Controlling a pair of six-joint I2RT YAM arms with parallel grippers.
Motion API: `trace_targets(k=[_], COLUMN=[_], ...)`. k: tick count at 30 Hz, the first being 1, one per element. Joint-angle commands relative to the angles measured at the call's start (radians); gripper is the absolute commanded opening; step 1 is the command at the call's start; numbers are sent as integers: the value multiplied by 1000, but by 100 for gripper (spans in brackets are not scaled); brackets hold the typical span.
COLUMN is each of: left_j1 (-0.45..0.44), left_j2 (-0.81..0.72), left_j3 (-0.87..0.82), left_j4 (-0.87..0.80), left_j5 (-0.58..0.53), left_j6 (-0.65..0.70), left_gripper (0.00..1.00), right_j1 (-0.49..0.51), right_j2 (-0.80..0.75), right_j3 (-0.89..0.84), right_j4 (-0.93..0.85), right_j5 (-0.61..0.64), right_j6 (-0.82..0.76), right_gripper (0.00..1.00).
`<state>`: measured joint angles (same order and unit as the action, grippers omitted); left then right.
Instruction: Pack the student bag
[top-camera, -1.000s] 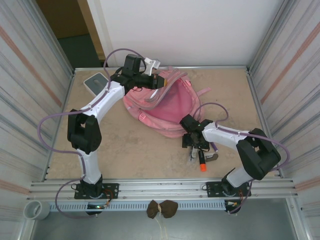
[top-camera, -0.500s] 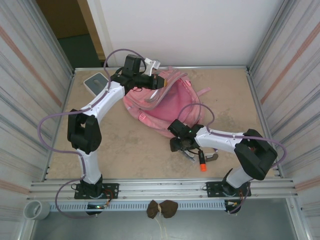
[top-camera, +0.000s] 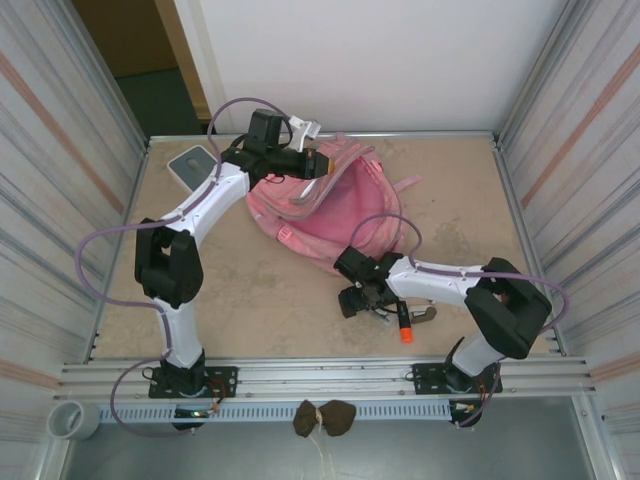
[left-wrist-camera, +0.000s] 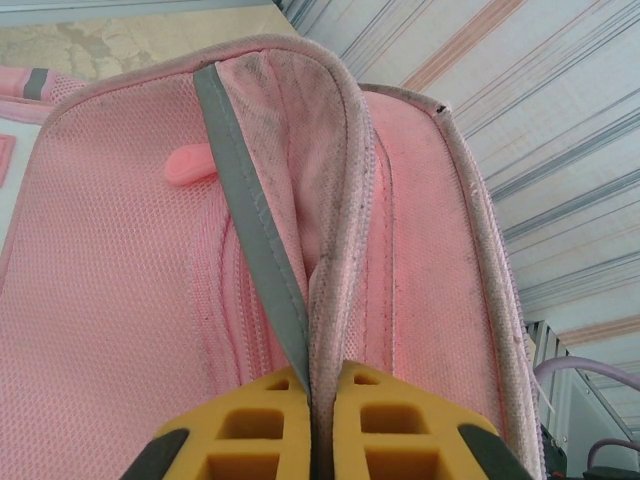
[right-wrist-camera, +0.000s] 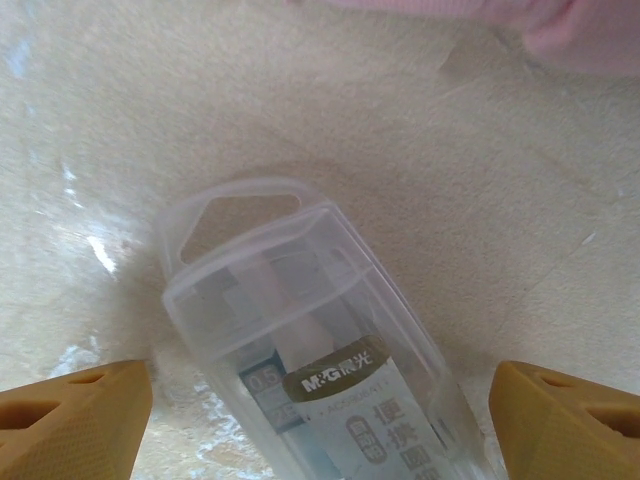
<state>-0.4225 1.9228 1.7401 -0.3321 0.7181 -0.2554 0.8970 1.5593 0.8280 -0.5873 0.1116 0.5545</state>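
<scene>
Student bag (top-camera: 335, 215) rim within left gripper (left-wrist-camera: 322, 388) (right gripper (top-camera: 362, 299) near)

Table (top-camera: 250, 300): beige, mottled, striped walls on both sides.
Student bag (top-camera: 330, 220): pink, lying at centre rear, strap trailing right.
Left gripper (top-camera: 320, 165): at bag's rear top edge, touching raised flap.
Right gripper (top-camera: 360, 302): low over table, just beside bag's near edge.
Orange-capped pen (top-camera: 404, 327): on table, just right of right gripper.
Grey-and-white square box (top-camera: 192, 165): rear left corner, apart from bag.
Two brown lumps (top-camera: 325, 418): on near rail.
White cup (top-camera: 68, 420): near left corner, outside table.
</scene>
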Motion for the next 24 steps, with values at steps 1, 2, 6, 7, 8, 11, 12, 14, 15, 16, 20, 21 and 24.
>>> trace_targets(k=[1,2,6,7,8,11,12,14,15,16,20,21,24], left_j1=[7,7,7,7,7,7,7,6,6,6,6,6,6], left_j2=[-21,-21,-21,-21,-19,-18,-18,-18,-19,-19,-24,-25,-28], left_j3=[1,2,2,0,2,5,5,6,6,6,6,7,6], left_j4=[31,31,28,28,29,28,28,27,25,25,25,25,31], left_j5=[25,25,25,23,24,24,24,23,24,24,24,22,23], left_j6=[25,25,26,27,26,28,28,28,28,27,24,24,24], left_gripper=[0,0,0,0,0,0,0,0,0,0,0,0,0], right_j1=[-2,-1,35,49,61,81,81,83,83,85,85,84,56], right_j2=[30,31,21,16,13,17,20,18,10,-1,-96,-132,-238], right_j3=[-13,-19,-29,-29,-29,-26,-20,0,12,22,61,70,99], right_j4=[-49,-49,-65,-68,-68,-68,-69,-69,-68,-66,-60,-58,-39], right_j5=[-20,-29,-54,-59,-61,-37,-28,-18,-17,-21,-105,-138,-250], right_j6=[-25,-23,-17,-18,-19,-21,-23,-29,-32,-37,-82,-99,-140], right_gripper=[86,85,78,74,70,54,48,39,36,33,27,27,26])
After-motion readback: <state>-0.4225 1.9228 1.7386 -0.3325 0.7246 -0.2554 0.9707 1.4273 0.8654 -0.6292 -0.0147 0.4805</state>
